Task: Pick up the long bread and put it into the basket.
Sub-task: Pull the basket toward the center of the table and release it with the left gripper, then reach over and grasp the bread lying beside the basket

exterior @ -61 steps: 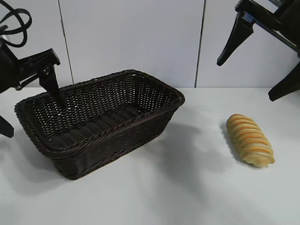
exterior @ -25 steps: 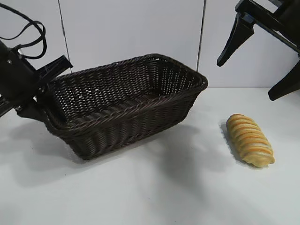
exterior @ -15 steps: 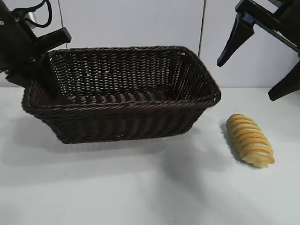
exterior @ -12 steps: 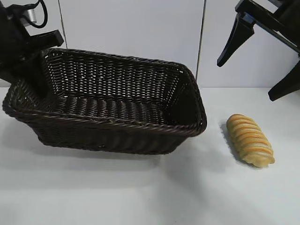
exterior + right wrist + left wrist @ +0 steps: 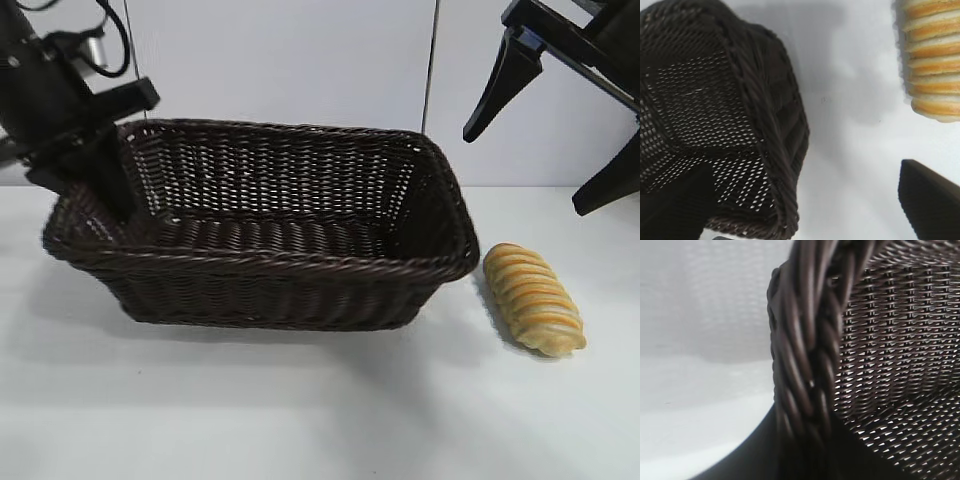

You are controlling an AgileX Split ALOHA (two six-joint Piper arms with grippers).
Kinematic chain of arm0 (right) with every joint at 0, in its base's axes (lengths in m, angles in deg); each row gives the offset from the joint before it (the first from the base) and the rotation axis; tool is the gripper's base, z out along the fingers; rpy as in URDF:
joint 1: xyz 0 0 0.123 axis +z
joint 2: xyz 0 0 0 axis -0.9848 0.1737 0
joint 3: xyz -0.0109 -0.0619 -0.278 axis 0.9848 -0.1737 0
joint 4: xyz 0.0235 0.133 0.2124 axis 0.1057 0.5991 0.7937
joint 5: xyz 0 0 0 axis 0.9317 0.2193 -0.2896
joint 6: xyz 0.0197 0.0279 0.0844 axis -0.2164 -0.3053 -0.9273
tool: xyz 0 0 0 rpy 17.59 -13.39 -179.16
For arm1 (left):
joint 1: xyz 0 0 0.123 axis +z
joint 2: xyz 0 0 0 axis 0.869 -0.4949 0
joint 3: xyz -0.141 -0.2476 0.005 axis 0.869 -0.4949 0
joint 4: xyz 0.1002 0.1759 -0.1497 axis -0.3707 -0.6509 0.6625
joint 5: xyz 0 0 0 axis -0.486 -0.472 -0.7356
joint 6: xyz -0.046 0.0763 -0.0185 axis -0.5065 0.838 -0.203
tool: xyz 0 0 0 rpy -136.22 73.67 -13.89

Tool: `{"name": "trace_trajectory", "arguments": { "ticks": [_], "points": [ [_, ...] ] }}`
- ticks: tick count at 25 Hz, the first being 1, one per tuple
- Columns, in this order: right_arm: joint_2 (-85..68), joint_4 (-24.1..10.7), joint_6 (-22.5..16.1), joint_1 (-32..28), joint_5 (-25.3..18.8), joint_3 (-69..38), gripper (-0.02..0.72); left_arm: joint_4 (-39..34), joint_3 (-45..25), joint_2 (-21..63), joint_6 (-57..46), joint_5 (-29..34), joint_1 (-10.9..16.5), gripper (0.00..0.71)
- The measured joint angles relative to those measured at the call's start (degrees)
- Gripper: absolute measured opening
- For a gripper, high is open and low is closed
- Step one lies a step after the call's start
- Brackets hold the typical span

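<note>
The long bread lies on the white table at the right, golden with orange-brown ridges; it also shows in the right wrist view. The dark wicker basket is held up off the table left of the bread, its right rim near it. My left gripper is shut on the basket's left braided rim, which fills the left wrist view. My right gripper hangs open and empty high above the bread, with the basket's end and the bread below its fingers.
A white panelled wall stands behind the table. Bare white table lies in front of the basket and the bread.
The left gripper has swung the basket round, lifted it and carried it right; it now hangs above the table with its right end near the bread. The right arm and bread have not moved.
</note>
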State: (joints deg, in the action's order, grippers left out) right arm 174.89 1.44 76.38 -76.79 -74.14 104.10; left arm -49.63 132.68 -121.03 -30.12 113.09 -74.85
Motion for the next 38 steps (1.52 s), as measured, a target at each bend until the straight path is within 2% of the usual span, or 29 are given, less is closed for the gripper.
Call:
{"name": "trace_trajectory", "arguments": {
  "ticks": [10,12,13,14,18,19,21,24,32,35,38],
  "points": [
    [0.0,0.0,0.0,0.0,0.0,0.0,0.694,-0.13,0.05,-2.63,-0.73,-1.45,0.0,0.093],
    [0.0,0.0,0.0,0.0,0.0,0.0,0.694,0.0,0.05,-2.69,-0.73,-1.45,0.0,0.115],
    [0.0,0.01,0.04,0.0,0.0,0.0,0.694,0.29,0.05,-2.69,-0.73,-1.45,0.0,0.148],
    [0.0,0.01,0.04,0.0,0.0,0.0,0.694,0.59,0.05,-2.69,-0.73,-1.4,0.0,0.213],
    [0.0,0.01,0.11,0.0,0.0,0.0,0.694,0.95,0.39,-2.61,-1.55,-0.44,0.0,0.569],
    [0.0,0.01,0.11,0.0,0.0,0.0,0.694,0.71,0.48,-2.35,-2.37,-0.35,0.0,0.617],
    [0.0,0.01,0.11,0.0,0.0,0.0,0.694,-1.38,1.18,-1.49,-4.03,0.23,0.0,0.661],
    [0.0,0.01,0.31,0.0,0.0,0.0,0.694,-5.54,3.73,0.5,-6.29,2.6,0.0,0.685],
    [0.0,0.01,0.36,0.0,-0.06,0.0,0.694,-17.45,13.04,5.92,-10.51,10.68,0.48,0.693],
    [0.0,0.01,0.36,0.0,-0.12,0.0,0.694,-22.15,16.99,6.13,-11.08,13.31,2.65,0.693],
    [0.0,0.01,0.37,0.0,-0.12,0.0,0.694,-27.48,20.33,6.13,-11.21,16.24,6.71,0.693]
  ]
}}
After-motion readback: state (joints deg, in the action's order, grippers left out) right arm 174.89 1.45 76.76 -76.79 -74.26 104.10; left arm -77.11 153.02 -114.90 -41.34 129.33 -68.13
